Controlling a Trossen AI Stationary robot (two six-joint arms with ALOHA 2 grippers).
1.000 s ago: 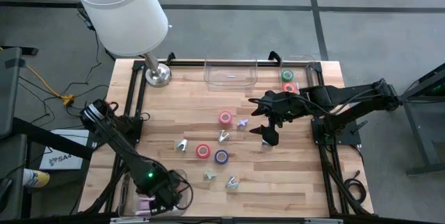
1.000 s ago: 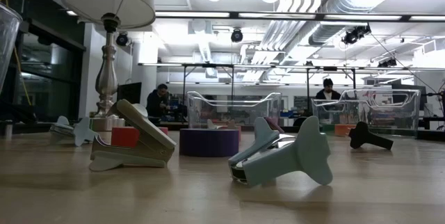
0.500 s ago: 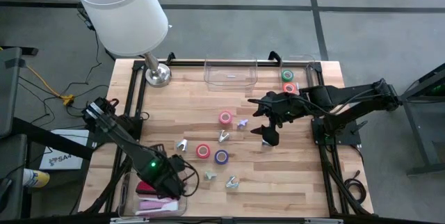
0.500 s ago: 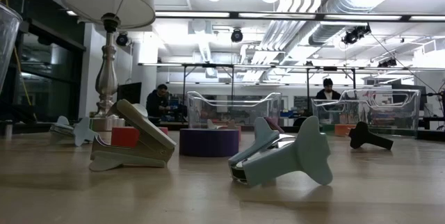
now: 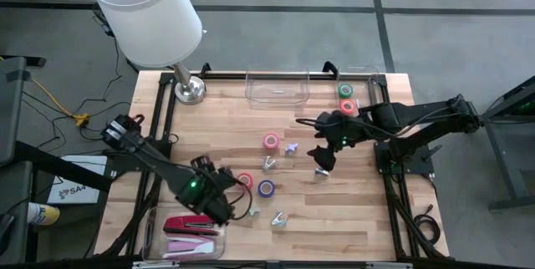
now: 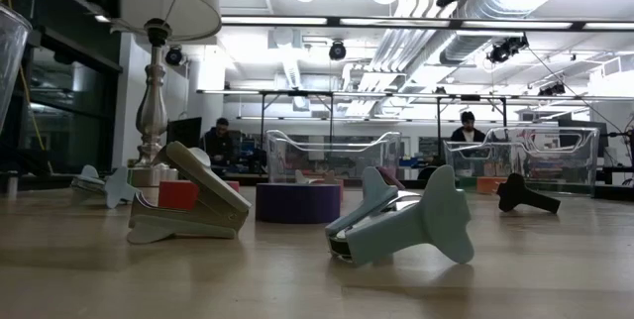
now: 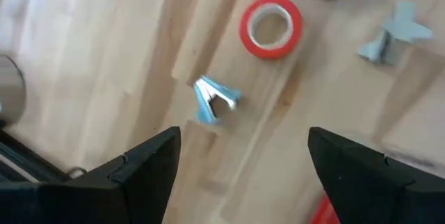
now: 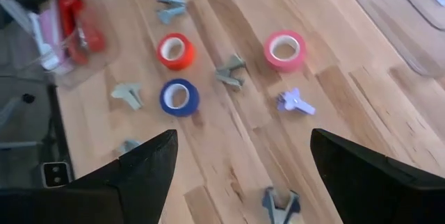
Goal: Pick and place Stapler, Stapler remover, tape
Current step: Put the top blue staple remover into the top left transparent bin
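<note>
Tape rolls lie on the wooden table: pink, red-orange and purple-blue. Small claw-shaped stapler removers lie around them, among them a grey one, a lilac one and a dark one. A red stapler and a pink one lie in a clear tray at the near left. My left gripper hovers open above the table beside the red-orange roll. My right gripper hangs open above the dark remover.
A lamp stands at the far left corner. An empty clear bin sits at the far edge. A second bin at the far right holds a green roll and a red roll. People stand in the room behind.
My left gripper has risen from the stapler tray and swung toward the table's middle, tipping to point more steeply down, and stays open. The red and pink staplers lie uncovered in the tray. My right gripper has rolled and tipped further down in place.
</note>
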